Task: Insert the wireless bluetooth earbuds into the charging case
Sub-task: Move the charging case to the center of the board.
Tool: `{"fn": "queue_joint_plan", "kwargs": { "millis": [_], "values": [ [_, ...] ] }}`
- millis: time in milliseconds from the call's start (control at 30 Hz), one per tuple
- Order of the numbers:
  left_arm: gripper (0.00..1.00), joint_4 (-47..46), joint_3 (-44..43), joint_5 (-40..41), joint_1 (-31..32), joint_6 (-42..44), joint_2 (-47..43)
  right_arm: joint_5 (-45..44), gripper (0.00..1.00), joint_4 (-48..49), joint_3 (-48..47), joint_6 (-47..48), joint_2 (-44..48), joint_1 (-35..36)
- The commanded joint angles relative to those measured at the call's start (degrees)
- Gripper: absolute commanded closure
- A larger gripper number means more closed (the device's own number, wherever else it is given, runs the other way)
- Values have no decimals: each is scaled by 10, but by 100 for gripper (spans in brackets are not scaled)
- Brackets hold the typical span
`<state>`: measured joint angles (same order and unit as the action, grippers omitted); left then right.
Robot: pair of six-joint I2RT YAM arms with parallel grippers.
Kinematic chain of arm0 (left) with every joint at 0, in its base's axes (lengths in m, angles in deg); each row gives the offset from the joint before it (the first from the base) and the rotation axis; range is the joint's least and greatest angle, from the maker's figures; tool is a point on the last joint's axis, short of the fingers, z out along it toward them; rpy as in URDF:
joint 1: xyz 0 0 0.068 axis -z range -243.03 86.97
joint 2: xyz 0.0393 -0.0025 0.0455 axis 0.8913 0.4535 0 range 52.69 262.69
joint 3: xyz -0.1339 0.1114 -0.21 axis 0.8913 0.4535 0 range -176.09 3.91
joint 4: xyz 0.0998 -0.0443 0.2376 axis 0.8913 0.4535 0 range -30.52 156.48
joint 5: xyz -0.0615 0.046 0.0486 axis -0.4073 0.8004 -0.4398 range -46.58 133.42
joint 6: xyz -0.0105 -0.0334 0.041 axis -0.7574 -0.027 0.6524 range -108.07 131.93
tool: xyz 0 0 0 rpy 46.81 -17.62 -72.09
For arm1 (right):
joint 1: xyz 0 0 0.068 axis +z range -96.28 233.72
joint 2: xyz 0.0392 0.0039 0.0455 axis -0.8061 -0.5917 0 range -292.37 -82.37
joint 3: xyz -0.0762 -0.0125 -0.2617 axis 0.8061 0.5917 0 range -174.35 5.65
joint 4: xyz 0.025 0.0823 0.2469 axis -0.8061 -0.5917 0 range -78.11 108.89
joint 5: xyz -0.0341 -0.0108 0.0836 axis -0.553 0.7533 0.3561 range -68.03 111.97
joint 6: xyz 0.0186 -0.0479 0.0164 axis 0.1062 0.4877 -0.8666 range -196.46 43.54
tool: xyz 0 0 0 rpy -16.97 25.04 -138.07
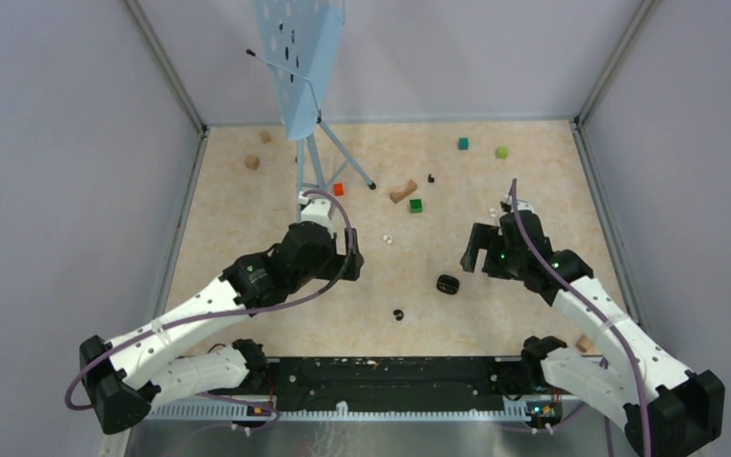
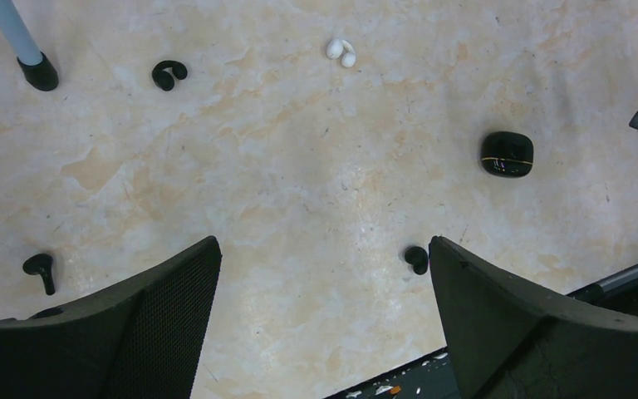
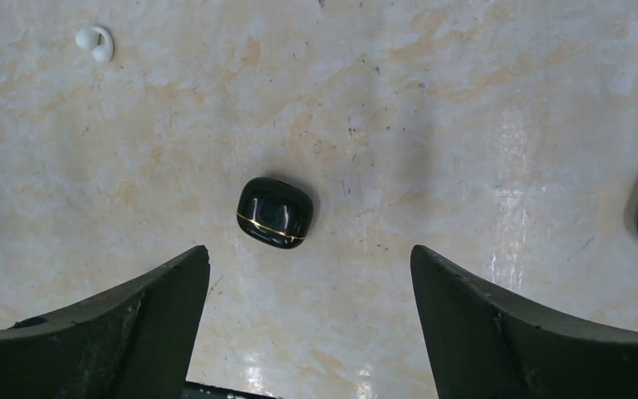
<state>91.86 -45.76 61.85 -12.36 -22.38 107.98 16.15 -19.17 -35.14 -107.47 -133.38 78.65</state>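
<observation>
Right gripper [image 3: 309, 249] hangs wide open and empty, close above the closed black charging case [image 3: 275, 213]. Left gripper [image 2: 324, 241], equally spread and empty, hovers to its left. White earbuds [image 2: 341, 52] lie far-left of the case and a black earbud [image 2: 416, 258] near-left, all apart.

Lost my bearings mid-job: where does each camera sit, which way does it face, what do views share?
Top external: above and behind the arms, looking down on the table; left arm and right arm show, bases at the bottom.
Left wrist: on that wrist, looking down at the table between the fingers of the open left gripper.
Right wrist: likewise, down through the open right gripper onto the charging case.
Shared: the charging case shows in all three.
</observation>
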Motion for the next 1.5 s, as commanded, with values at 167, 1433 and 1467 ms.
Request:
{"fn": "queue_joint_plan", "kwargs": {
  "millis": [167,1433,1467],
  "values": [
    [1,-62,12,-69,-1,0,42,-28,13,5,-22,-22,-92,99],
    [1,-30,18,-87,-1,-22,37,7,17,230,-63,-6,-279,181],
    [1,-31,19,-88,-1,-22,37,-18,17,203,-69,-27,-275,181]
  ]
}}
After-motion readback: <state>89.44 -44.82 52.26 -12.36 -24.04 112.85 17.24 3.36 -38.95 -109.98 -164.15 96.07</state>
